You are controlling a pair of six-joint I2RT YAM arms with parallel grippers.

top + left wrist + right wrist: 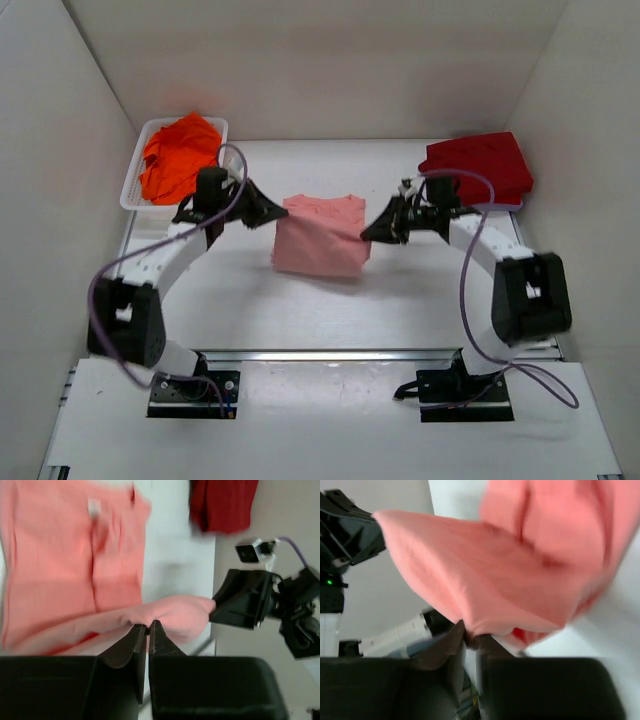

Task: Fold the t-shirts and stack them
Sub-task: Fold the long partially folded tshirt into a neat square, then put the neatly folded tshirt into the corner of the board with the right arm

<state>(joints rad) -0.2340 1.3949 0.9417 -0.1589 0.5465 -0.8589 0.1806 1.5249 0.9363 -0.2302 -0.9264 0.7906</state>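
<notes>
The salmon-pink t-shirt (320, 236) hangs folded between my two grippers above the middle of the table. My left gripper (281, 213) is shut on its left edge, seen pinched in the left wrist view (146, 626). My right gripper (368, 232) is shut on its right edge, seen in the right wrist view (471, 636). The shirt's far part rests on the table (75, 555). The dark red t-shirt (480, 165) lies folded at the back right. The bright orange t-shirt (178, 155) lies crumpled in the basket.
A white slotted basket (137, 165) stands at the back left. White walls close the table at the back and both sides. An aluminium rail (330, 354) runs along the near edge by the arm bases.
</notes>
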